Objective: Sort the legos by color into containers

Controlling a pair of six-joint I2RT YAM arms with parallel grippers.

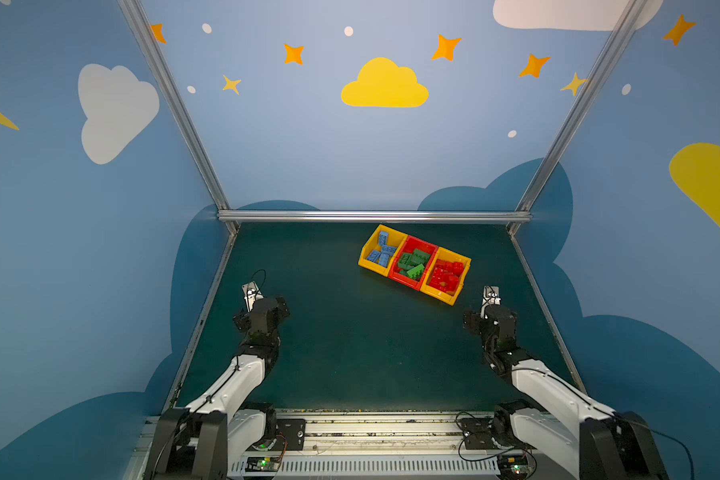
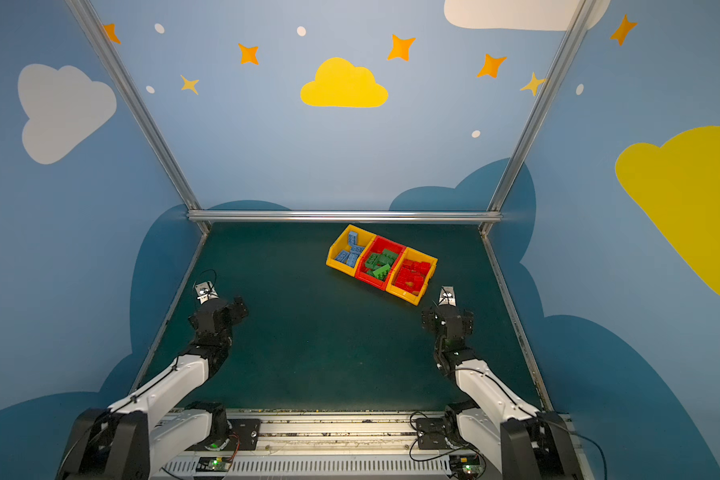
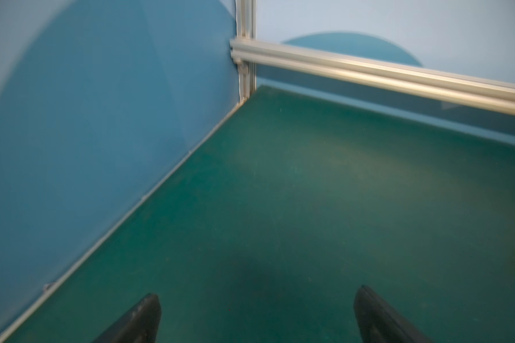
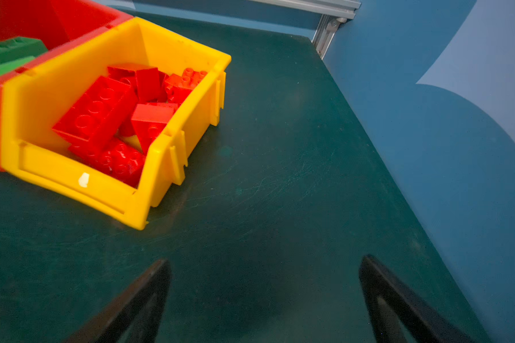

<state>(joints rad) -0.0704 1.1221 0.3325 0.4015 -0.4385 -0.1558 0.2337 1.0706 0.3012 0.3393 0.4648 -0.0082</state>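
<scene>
The containers stand at the back right of the mat in both top views: three joined bins in a slanted row. The left yellow bin (image 1: 363,254) holds blue legos (image 1: 381,251), the red bin (image 1: 404,283) holds green legos (image 1: 412,264), and the right yellow bin (image 1: 438,293) holds red legos (image 1: 445,274). No loose legos show on the mat. My left gripper (image 3: 256,292) is open over bare mat near the left wall. My right gripper (image 4: 265,261) is open and empty, a little short of the right yellow bin (image 4: 72,184) and its red legos (image 4: 101,112).
An aluminium rail (image 1: 371,216) runs along the back edge of the dark green mat (image 1: 350,340). Blue walls close in both sides; the left wall (image 3: 87,148) is near my left gripper and the right wall (image 4: 458,148) near my right.
</scene>
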